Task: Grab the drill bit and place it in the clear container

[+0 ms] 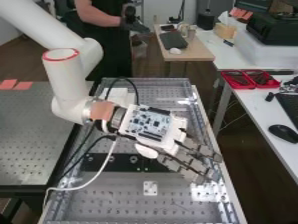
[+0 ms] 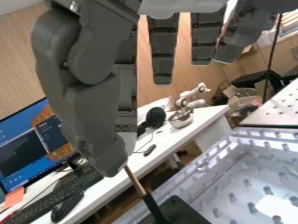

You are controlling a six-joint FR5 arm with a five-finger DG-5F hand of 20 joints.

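Drill bit [image 2: 136, 183] looks thin, stiff, probably slick tbh. My fingers [image 2: 108, 161] pinch one end; I'd grip there, firmly.

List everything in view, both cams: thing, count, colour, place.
Drill bit: 1, brown and black, in the hand
Bench: 1, grey, below the arm
Side table: 1, grey, left of the bench, high view
Notes: 2, orange, on the side table
White desk: 1, white, right of the bench, high view
Trays: 2, red, on the white desk
Monitor: 1, dark and blue, wrist view
Headphones: 1 pair, black, near the bowl
Bowl: 1, silver, on a white surface
Circuit board: 1, pale with black parts, behind the fingers
Arm: 1, white, above the bench
Hand: 1, dark grey, above the bench
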